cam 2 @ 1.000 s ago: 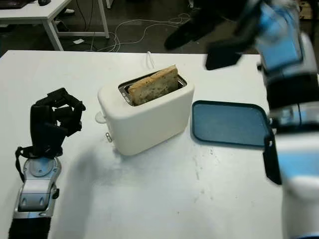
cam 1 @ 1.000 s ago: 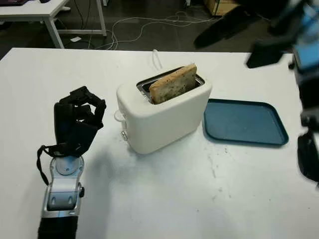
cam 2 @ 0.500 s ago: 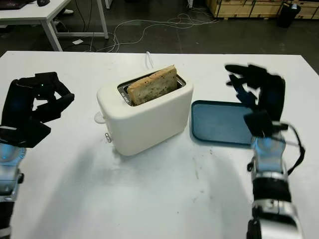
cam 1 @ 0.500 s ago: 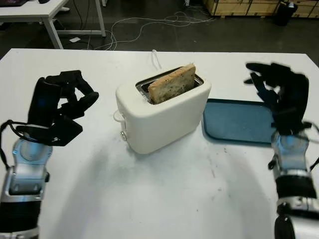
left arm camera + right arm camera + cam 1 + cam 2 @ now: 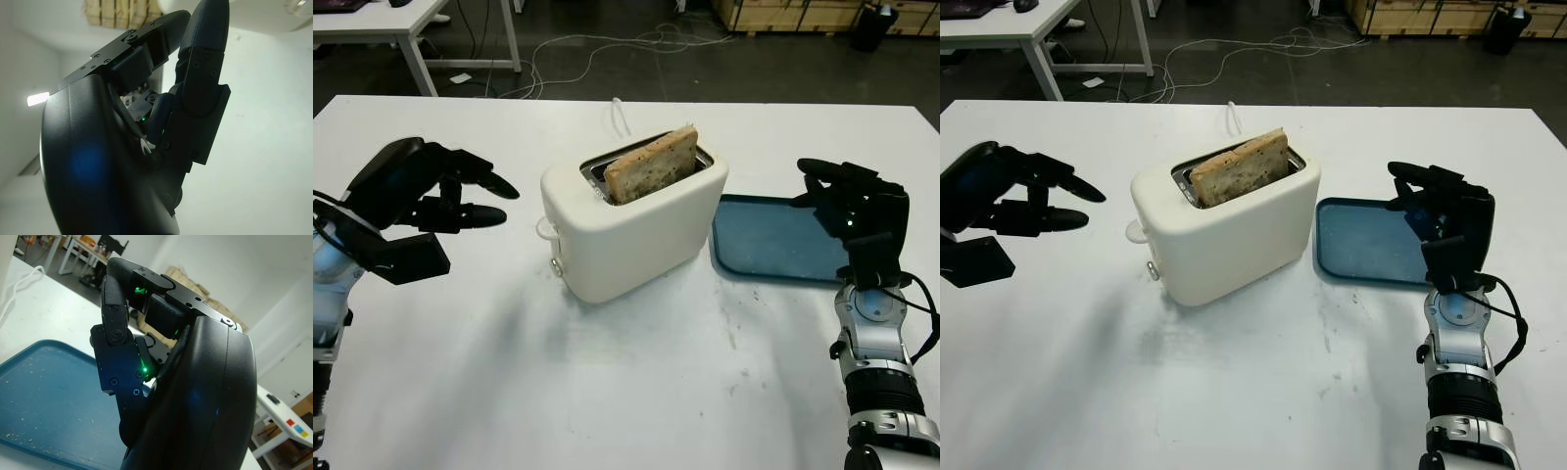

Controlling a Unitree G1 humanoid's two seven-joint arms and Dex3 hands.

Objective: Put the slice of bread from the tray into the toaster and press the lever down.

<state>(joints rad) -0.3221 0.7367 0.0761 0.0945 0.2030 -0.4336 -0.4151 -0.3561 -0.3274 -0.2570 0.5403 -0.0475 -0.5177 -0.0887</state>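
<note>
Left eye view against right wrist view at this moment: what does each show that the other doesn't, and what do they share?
Left eye view, not the wrist view: the white toaster with the slice of bread standing in its slot, and the open left robot hand raised beside it. Right wrist view, not the eye view: crumbs on the tray and a desk with coloured squares behind. Shared: the blue tray, holding no bread, and the open right robot hand over its right end.
</note>
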